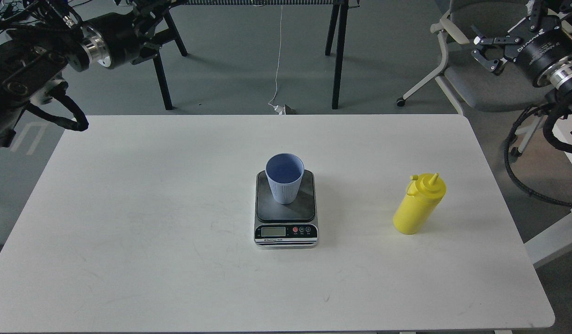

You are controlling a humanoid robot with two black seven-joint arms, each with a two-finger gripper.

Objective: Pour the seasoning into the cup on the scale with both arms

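My right gripper (484,50) hangs at the upper right, beyond the table's far right corner and in front of a grey office chair (487,69). Its black prongs stand apart with nothing between them. The wrist behind it, with its silver ring, runs toward the frame's right edge, and the cables looping below are partly cut off there.

My left gripper (149,28) is at the upper left, past the table's far edge. It is dark against the black legs of a trestle (163,79) behind it, and part of it reaches the top edge of the frame. I cannot separate its fingers, so I cannot tell whether they are apart or together. Only the silver ring and the thick black barrel behind it read clearly.

The white table (128,208) carries everything else. The digital kitchen scale (286,232) sits near its centre, silver front toward me; the LCD is too small to read. The light blue cup (285,178) stands upright on the far part of the dark platform, and its base hides that stretch of the plate. I see only blue down inside it.

The yellow squeeze bottle (419,204) stands on the table well to the right of the scale, apart from both grippers, its nozzle pointing up and the small cap hanging at the nozzle's left.
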